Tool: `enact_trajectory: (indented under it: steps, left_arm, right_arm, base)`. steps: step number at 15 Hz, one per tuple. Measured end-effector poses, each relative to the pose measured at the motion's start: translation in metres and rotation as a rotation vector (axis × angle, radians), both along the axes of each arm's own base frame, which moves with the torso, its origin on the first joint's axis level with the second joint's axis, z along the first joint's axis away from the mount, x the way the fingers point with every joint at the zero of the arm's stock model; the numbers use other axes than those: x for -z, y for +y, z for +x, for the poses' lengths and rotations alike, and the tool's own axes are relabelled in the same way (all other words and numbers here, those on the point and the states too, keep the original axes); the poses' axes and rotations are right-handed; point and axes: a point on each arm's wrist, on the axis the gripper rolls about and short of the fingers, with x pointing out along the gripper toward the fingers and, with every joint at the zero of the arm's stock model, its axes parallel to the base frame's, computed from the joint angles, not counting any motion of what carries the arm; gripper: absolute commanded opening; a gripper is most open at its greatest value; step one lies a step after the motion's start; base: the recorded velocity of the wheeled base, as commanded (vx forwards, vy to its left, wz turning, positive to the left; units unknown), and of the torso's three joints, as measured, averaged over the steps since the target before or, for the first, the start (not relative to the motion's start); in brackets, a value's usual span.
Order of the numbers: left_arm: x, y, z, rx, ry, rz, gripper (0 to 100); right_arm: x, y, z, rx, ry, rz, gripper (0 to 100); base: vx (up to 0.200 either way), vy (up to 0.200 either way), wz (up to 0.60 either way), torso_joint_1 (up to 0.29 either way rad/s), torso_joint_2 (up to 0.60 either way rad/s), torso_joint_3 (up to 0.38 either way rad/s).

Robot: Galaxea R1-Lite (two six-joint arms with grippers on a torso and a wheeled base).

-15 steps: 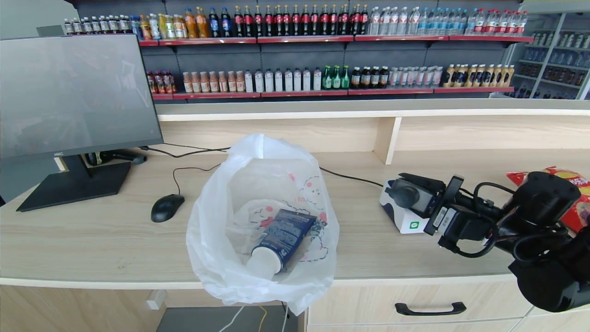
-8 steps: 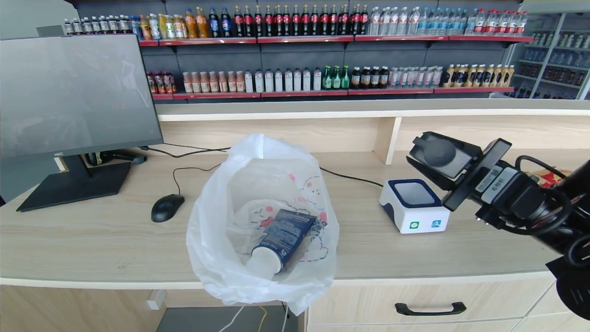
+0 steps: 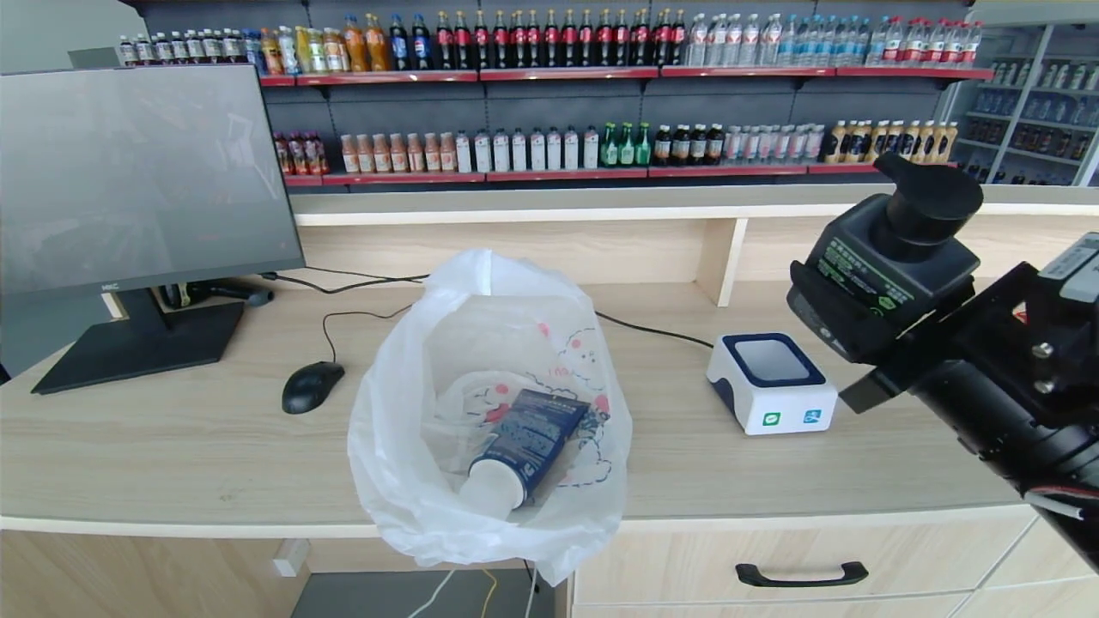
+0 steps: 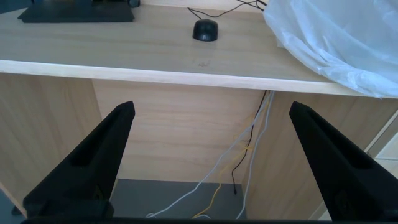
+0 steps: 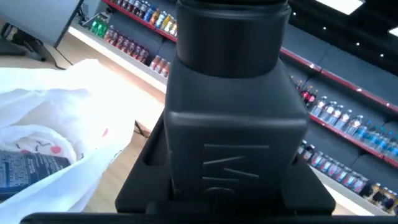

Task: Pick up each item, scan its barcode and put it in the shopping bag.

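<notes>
My right gripper (image 3: pixel 889 348) is shut on a black pump bottle (image 3: pixel 884 275), holding it roughly upright in the air above and to the right of the white barcode scanner (image 3: pixel 770 384). The right wrist view looks along the same bottle (image 5: pixel 230 143) from close up. The white shopping bag (image 3: pixel 403 429) stands open at the counter's front edge, and a dark blue tube (image 3: pixel 532 438) lies inside it. My left gripper (image 4: pixel 211 168) is held open in front of the counter's front edge, with nothing between its fingers.
A monitor (image 3: pixel 137 172) stands at the back left, with a black mouse (image 3: pixel 312 386) and its cable beside the bag. A raised wooden ledge (image 3: pixel 687 210) runs behind the counter, and drink shelves line the far wall. Drawers sit under the counter at right.
My right arm has risen from just over the scanner and swung right, turning the black bottle from lying sideways to pump-up. The scanner's top now shows.
</notes>
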Motion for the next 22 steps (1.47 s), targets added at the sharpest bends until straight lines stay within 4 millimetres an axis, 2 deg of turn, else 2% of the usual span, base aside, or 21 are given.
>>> enact_trajectory:
  steps: [3, 6, 8, 12, 15, 20, 22]
  left_arm:
    - [0.0, 0.0, 0.0, 0.0, 0.0, 0.0, 100]
    - [0.0, 0.0, 0.0, 0.0, 0.0, -0.001, 100]
    - [0.0, 0.0, 0.0, 0.0, 0.001, -0.003, 100]
    - [0.0, 0.0, 0.0, 0.0, 0.0, -0.004, 100]
    - [0.0, 0.0, 0.0, -0.001, 0.0, -0.009, 100]
    - [0.0, 0.0, 0.0, 0.0, 0.001, -0.002, 100]
    - [0.0, 0.0, 0.0, 0.0, 0.0, -0.002, 100]
  right_arm:
    - [0.011, 0.015, -0.027, -0.156, 0.164, 0.165, 0]
    - [0.038, 0.012, -0.044, -0.233, 0.364, 0.235, 0]
    - [0.045, 0.011, -0.047, -0.233, 0.389, 0.212, 0]
    - [0.044, 0.015, -0.051, -0.3, 0.442, 0.282, 0]
    - [0.036, 0.018, -0.046, -0.378, 0.454, 0.341, 0]
    - [0.041, 0.015, -0.047, -0.368, 0.476, 0.335, 0]
    - [0.036, 0.015, -0.048, -0.377, 0.457, 0.353, 0]
  base:
    - [0.0, 0.0, 0.0, 0.0, 0.0, 0.0]
    - [0.0, 0.067, 0.0, -0.001, 0.0, 0.004]
    - [0.0, 0.2, 0.0, -0.002, 0.0, 0.007]
    - [0.0, 0.2, 0.0, 0.006, 0.0, 0.0]
    - [0.0, 0.2, 0.0, -0.001, 0.0, 0.004]
    - [0.0, 0.0, 0.0, 0.0, 0.0, 0.0]
    - [0.2, 0.0, 0.0, 0.0, 0.0, 0.0]
